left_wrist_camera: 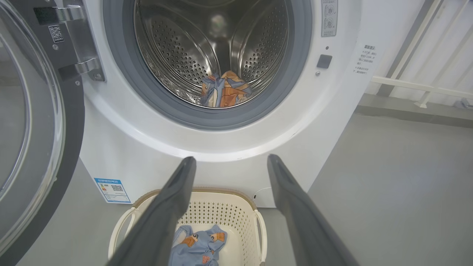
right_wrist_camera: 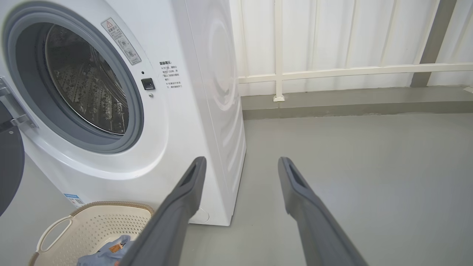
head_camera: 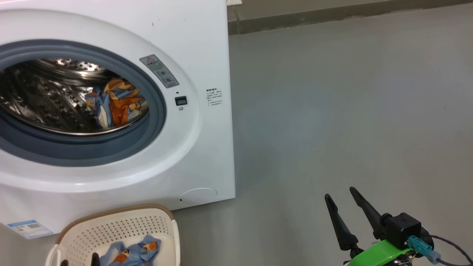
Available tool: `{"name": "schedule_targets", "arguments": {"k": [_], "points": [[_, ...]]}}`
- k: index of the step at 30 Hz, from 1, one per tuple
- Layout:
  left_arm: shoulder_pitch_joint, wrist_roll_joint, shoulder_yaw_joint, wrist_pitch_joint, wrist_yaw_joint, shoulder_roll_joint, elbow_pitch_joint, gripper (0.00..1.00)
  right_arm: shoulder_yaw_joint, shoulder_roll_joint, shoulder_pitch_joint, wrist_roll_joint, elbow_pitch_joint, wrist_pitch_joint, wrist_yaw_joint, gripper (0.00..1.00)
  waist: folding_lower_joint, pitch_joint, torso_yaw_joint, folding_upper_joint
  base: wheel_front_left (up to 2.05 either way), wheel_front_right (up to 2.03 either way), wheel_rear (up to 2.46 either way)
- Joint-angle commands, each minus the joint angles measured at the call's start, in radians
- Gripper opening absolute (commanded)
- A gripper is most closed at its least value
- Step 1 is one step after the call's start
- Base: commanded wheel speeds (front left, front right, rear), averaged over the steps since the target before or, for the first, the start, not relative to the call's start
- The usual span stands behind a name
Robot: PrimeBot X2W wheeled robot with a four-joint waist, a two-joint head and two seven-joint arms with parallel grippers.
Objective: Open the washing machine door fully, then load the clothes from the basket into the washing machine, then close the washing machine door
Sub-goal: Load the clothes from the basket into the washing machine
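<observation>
Washing machine door (left_wrist_camera: 74, 122) stood swung wide on the left, a glossy black ring round clear glass. Inside the white washing machine (head_camera: 207, 55), a blue-and-orange garment (head_camera: 114, 101) lay low in the steel drum (left_wrist_camera: 177, 55). A second garment (left_wrist_camera: 197, 245), light blue, sat in the cream basket (left_wrist_camera: 221, 212) right before the machine. Left gripper (left_wrist_camera: 231, 158) hung above the basket, jaws wide, empty; right gripper (head_camera: 340, 192) over bare floor (head_camera: 332, 111), likewise.

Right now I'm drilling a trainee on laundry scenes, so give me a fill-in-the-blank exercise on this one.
The washing machine door stands ____.
The basket sits in ____ of the washing machine.
The left end effector and the right end effector are open and hold ____.
Clothes lie in the basket, so it is not ____.
Missing words: open; front; nothing; empty.
</observation>
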Motion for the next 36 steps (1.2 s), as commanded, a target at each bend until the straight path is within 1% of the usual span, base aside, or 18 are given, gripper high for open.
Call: {"name": "schedule_targets", "arguments": {"k": [1, 9, 10, 11, 16, 19, 29, 36], "points": [[-0.033, -0.008, 0.035, -0.006, -0.005, 0.008, -0.013, 1.0, 0.027, -0.002, -0.01, -0.005, -0.018, -0.008, 0.003, 1.0, 0.0, 0.013, 0.002, 0.0, 0.0, 0.0, 0.0], [-0.076, -0.018, 0.032, -0.006, -0.014, 0.008, -0.003, 1.0, 0.021, 0.001, -0.025, -0.003, -0.013, -0.008, 0.003, 1.0, 0.0, 0.089, 0.004, 0.0, 0.0, 0.0, 0.0], [-0.093, -0.02, 0.032, -0.006, -0.017, 0.008, 0.001, 1.0, 0.022, 0.002, -0.033, -0.003, -0.013, -0.008, 0.003, 1.0, 0.0, 0.118, 0.004, 0.0, 0.0, 0.0, 0.0], [-0.093, -0.02, 0.032, -0.006, -0.017, 0.008, 0.001, 1.0, 0.022, 0.002, -0.033, -0.003, -0.013, -0.008, 0.003, 1.0, 0.0, 0.118, 0.004, 0.0, 0.0, 0.0, 0.0], [-0.145, -0.014, 0.03, -0.006, -0.03, 0.008, 0.016, 1.0, 0.023, 0.004, -0.06, -0.003, -0.014, -0.008, 0.003, 1.0, 0.0, 0.205, 0.001, 0.0, 0.0, 0.0, 0.0], [-0.185, -0.024, 0.047, -0.006, -0.03, 0.008, 0.02, 1.0, 0.02, 0.006, -0.078, -0.002, -0.017, -0.008, 0.003, 1.0, 0.0, 0.259, 0.0, 0.0, 0.0, 0.0, 0.0], [-0.312, -0.003, 0.068, -0.006, -0.066, 0.008, 0.067, 1.0, 0.015, 0.012, -0.135, -0.003, -0.012, -0.008, 0.003, 1.0, 0.0, 0.416, -0.012, 0.0, 0.0, 0.0, 0.0], [-0.399, 0.017, 0.063, -0.006, -0.082, 0.008, 0.12, 1.0, 0.039, 0.023, -0.193, -0.008, 0.007, -0.008, 0.003, 1.0, 0.0, 0.506, -0.018, 0.0, 0.0, 0.0, 0.0]]}}
